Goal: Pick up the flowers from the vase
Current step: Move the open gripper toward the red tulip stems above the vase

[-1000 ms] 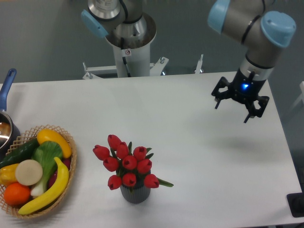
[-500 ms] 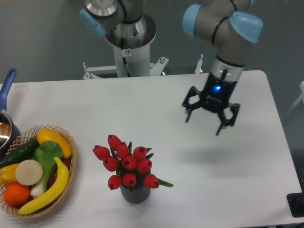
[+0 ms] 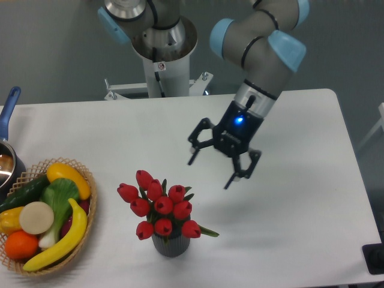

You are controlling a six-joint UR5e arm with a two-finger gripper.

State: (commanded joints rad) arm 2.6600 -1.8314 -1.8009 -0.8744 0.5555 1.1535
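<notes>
Red buds crowd the top of the flowers [image 3: 159, 204], which stand in the vase [image 3: 171, 245] at the near edge of the bench [image 3: 300, 228], a little left of the middle. Up and to the right of them hangs the end effector [image 3: 219, 161], its two dark fingers spread wide with nothing between them, tilted so the open side faces down and toward the bunch; that pose looks chosen so the fingers can come in from the far right and close around the stems or the packed heads, though no contact has been made and a clear gap of bare bench lies between them. A blue light glows on its body. The flowers number about nine tulip heads, tight and glossy (they look artificial), with green leaves poking out at the right near the rim. Only the front of the small, dark grey, ribbed vase shows under the blooms. Well to the left sits a basket [image 3: 90, 210] of fruit and vegetables, and a pot [image 3: 7, 157] with a blue handle lies at the left edge.
</notes>
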